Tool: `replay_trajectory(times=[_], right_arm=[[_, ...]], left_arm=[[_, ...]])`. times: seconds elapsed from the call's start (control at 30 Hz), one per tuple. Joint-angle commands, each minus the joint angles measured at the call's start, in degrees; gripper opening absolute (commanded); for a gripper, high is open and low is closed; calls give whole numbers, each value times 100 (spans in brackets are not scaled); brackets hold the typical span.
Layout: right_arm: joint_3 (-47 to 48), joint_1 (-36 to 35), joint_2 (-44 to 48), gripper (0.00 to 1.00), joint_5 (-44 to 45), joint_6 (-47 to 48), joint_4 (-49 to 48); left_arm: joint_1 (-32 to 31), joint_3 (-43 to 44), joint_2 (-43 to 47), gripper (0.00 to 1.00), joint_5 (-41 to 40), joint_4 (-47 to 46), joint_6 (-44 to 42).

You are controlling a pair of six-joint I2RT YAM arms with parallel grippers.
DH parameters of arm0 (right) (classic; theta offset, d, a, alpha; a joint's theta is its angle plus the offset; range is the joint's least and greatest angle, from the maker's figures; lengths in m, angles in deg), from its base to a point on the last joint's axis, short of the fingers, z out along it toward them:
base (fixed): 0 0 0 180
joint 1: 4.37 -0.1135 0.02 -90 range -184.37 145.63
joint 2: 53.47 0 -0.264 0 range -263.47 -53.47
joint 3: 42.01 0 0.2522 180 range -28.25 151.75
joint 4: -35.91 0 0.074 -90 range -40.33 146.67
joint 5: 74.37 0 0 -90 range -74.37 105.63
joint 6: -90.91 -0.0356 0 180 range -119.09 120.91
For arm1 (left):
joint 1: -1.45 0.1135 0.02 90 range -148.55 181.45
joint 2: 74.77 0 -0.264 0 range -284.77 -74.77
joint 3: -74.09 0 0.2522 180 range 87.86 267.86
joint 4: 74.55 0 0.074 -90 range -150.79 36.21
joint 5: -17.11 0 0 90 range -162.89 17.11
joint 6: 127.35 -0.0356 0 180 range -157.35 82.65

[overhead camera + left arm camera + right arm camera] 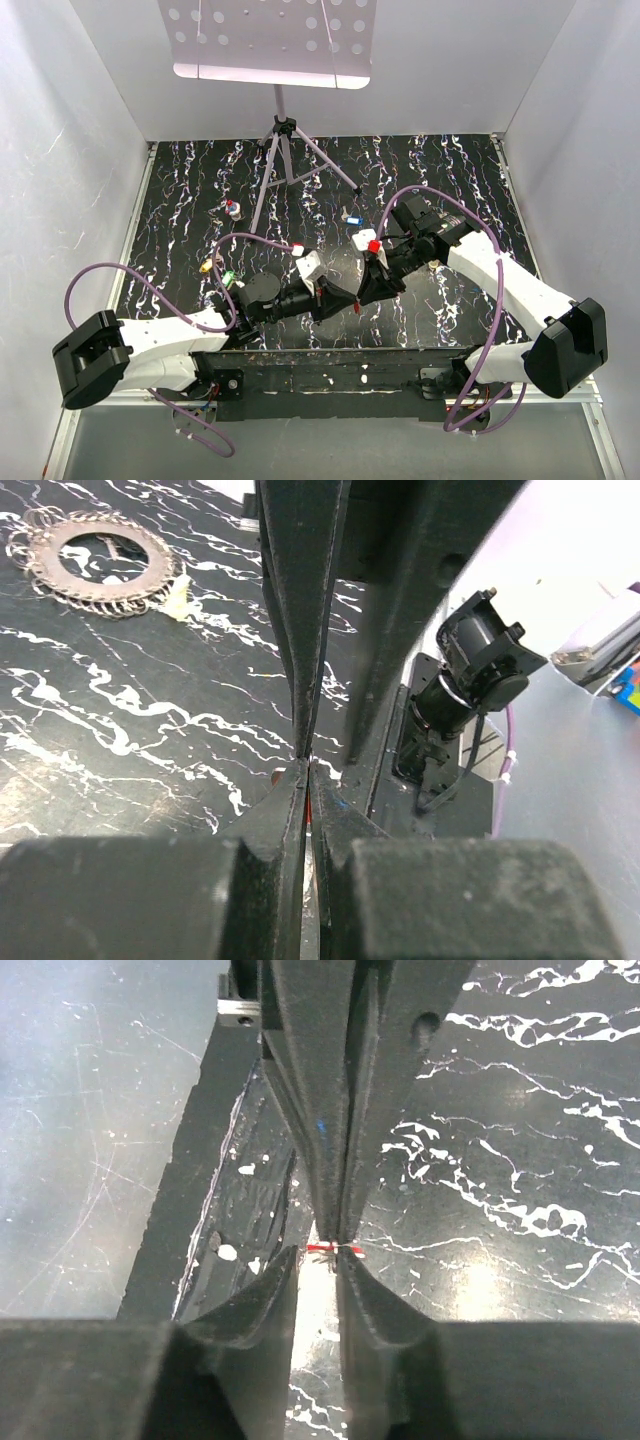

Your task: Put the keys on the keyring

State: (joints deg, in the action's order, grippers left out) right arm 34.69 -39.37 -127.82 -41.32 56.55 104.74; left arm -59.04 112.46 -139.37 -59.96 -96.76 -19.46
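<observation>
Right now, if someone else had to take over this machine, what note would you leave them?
Left claw: shut on a thin red key, tip to tip with the other.
Right claw: slightly open at that key.
Keyring: flat on the table, cream key at its rim, attached or not unclear.
Blue key, green key, yellow key: loose on the table.
Done: nothing surely threaded.
Left: thread the red key, then the rest.

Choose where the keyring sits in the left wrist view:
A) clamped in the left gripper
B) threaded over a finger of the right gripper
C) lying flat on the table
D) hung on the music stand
C: the keyring lies flat on the black marbled table, with nothing holding it.
</observation>
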Motion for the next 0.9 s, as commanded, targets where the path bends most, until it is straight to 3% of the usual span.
replay_trajectory(times=[0.0,0.23,0.53,0.87], right_arm=[[122,11,175,36,-510,-404,-110],[157,344,254,46,-1019,-676,-216],[61,556,210,46,-1512,-1431,-874],[157,556,25,45,-1556,-1872,-1235]], left_arm=[[46,-201,202,0,-484,-244,100],[64,-535,342,0,-546,-937,250],[116,-869,545,0,-739,-1992,601],[116,-817,395,0,-643,-2143,681]])
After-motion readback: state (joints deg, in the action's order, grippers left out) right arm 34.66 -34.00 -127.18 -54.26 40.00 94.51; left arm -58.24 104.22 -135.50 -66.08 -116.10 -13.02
